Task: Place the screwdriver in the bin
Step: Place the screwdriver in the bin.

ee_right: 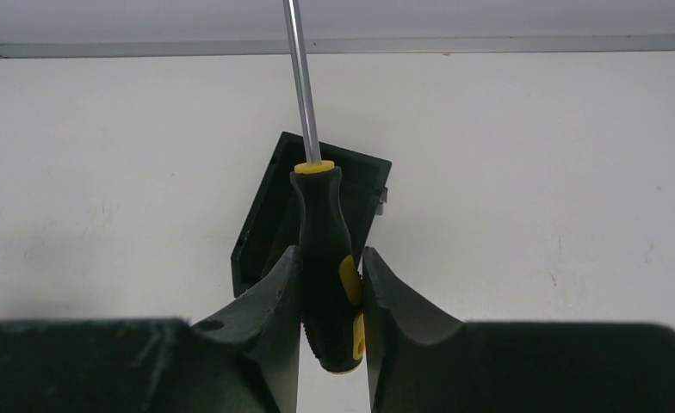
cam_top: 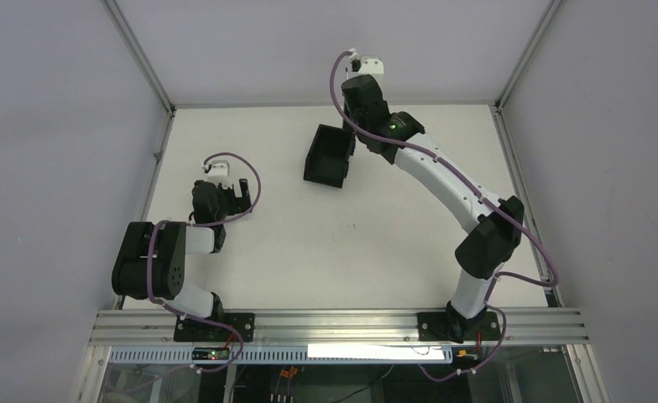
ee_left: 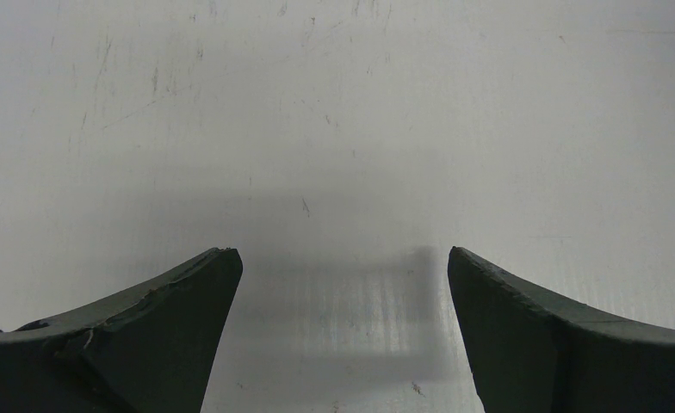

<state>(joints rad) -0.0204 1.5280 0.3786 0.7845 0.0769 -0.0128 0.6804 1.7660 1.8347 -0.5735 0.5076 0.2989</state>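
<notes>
Overhead view of a white table [cam_top: 376, 243] with 2 robot arms. The right arm reaches to the far side, and the right gripper [ee_right: 331, 251] is clenched on the screwdriver [ee_right: 321, 219], pinching its black and yellow handle near the butt end. The bare metal shaft points away from the wrist and runs out of the top of the wrist view.

The black bin [ee_right: 265, 219] sits on the table directly beyond the handle, open top showing and turned at an angle to the table edge. Whether the tool touches it cannot be told. The left gripper [ee_left: 343, 251] hangs released over bare table with nothing between its fingers, well apart from the bin.

The step in hand looks like lowering and dropping. Doing it well likely means:
- lining the shaft up with the bin's longer side
- bringing the handle down inside the walls
- letting go low, so the tool neither bounces out nor tips the bin

No brand, label or readable writing appears on any item.
</notes>
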